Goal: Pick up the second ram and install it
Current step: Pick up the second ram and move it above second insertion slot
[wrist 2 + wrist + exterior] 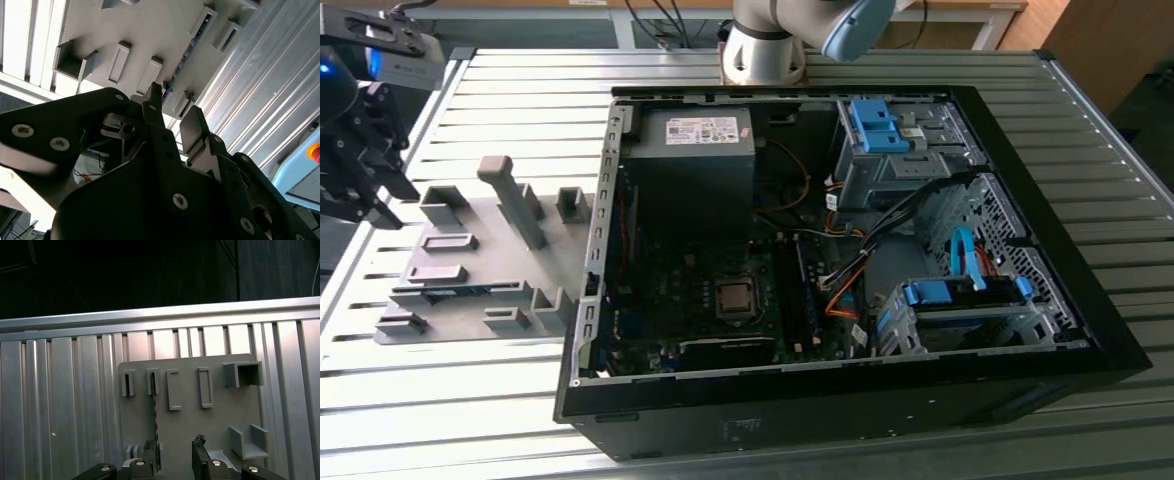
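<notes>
Exterior view: the claw (368, 205) hangs above the outer edge of a grey tray (480, 225), well apart from the open case (854, 420). The ram (454, 292) sits in a tray slot near the claw.

Second wrist view: the claw's fingers (192, 125) are spread, with nothing between them. The ram (186, 52) runs away from one fingertip.

First wrist view: the ram (154, 415) stands on edge, in line with one finger (150, 461), outside the gap.

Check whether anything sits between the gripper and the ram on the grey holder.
Nothing visible does. In the first wrist view the open gripper hangs over the holder. The ram stands on edge in its slots, close by one finger, with nothing covering it.
</notes>
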### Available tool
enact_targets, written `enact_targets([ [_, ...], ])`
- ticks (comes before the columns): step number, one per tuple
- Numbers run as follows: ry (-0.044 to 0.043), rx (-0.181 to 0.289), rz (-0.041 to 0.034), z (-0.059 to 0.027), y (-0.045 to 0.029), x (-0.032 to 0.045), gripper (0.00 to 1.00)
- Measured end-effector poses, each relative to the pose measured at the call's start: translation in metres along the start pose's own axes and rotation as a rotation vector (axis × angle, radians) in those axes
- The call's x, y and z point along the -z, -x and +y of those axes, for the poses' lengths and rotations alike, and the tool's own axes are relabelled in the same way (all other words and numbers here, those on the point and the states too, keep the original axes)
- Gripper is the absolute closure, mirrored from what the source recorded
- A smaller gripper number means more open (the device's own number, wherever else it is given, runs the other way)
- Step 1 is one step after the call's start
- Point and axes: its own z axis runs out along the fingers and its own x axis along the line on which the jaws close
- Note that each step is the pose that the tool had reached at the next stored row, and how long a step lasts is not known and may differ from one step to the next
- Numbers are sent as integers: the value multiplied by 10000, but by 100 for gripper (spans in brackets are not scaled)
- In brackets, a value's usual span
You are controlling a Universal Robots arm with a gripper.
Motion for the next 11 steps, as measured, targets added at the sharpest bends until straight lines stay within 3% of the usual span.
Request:
enact_targets([
  [4,-87,4,-10,26,-4,-39,58],
  [11,-106,15,-12,33,-7,-109,58],
])
